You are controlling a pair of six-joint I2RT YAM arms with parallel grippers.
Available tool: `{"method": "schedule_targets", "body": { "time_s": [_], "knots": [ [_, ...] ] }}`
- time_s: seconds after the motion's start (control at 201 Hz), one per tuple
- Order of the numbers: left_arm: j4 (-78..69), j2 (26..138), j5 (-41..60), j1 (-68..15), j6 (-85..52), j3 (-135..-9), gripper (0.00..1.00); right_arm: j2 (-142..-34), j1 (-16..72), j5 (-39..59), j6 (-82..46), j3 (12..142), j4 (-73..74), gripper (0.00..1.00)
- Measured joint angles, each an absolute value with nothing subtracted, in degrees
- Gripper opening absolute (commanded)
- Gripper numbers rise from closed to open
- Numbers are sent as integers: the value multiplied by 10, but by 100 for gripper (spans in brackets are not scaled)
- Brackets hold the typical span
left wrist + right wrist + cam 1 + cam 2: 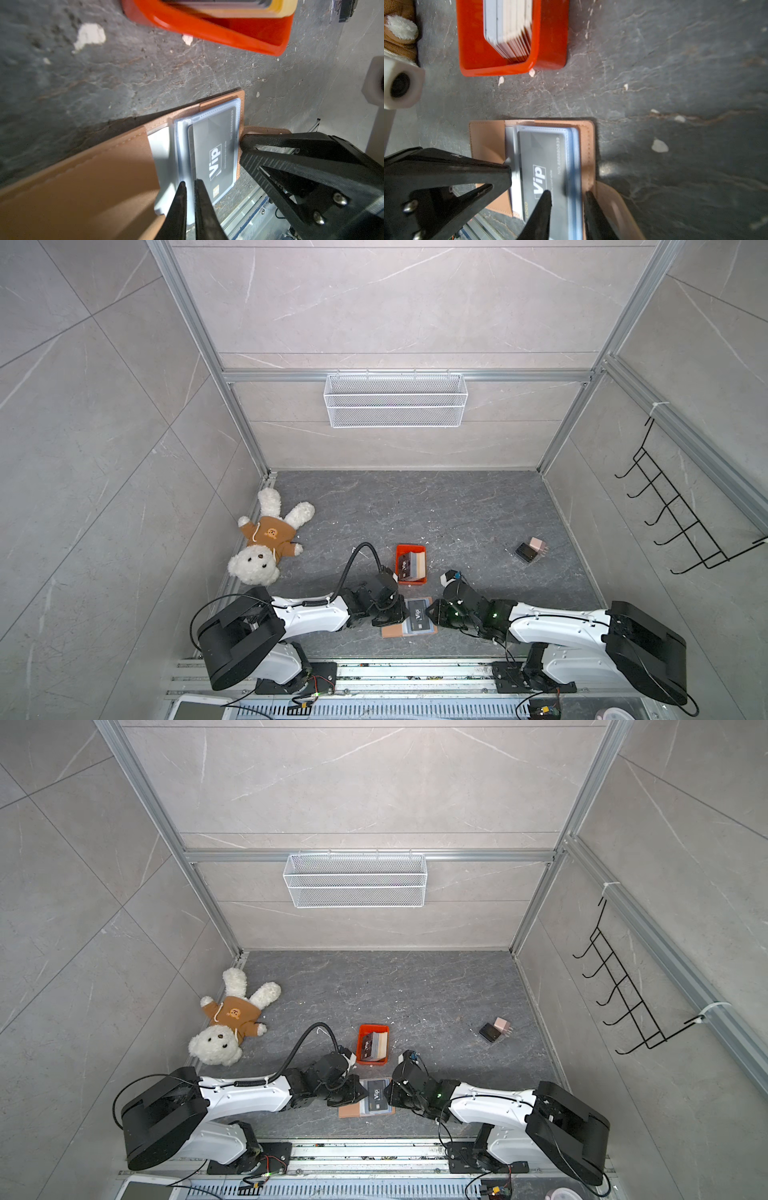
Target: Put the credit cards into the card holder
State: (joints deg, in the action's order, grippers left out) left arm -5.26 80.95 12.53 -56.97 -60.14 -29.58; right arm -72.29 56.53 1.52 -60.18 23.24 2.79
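Note:
The card holder (392, 630) (485, 141) lies open on the dark table between both arms, in both top views. A black "VIP" credit card (417, 614) (216, 149) sits in its top clear sleeve. More credit cards (413, 564) (508, 20) stand stacked in an orange-red tray (401, 549) just beyond. My left gripper (190, 182) points down at the sleeves' left edge, its fingers a narrow slit apart with pale plastic showing between. My right gripper (568, 194) stands part open over the holder's right edge. One of its fingers is over the card and the other by the tan rim and snap tab (268, 131).
A teddy bear (266, 539) lies at the far left of the table. A small black-and-pink block pair (532, 549) sits at the right. A white wire basket (395, 400) hangs on the back wall and a black hook rack (681, 510) on the right wall.

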Motion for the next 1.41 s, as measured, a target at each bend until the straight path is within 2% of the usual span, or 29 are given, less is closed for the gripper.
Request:
{"method": "schedule_targets", "body": {
  "time_s": [0.657,1.06,1.409],
  "knots": [
    [-61,842,126,-570,-600,-306,15,-723,565,15,-602,232,28,31],
    [-61,851,125,-572,-600,-312,9,-723,565,17,-597,232,28,31],
    [-60,851,125,-573,-600,-312,9,-715,565,18,-591,232,28,31]
  ]
}}
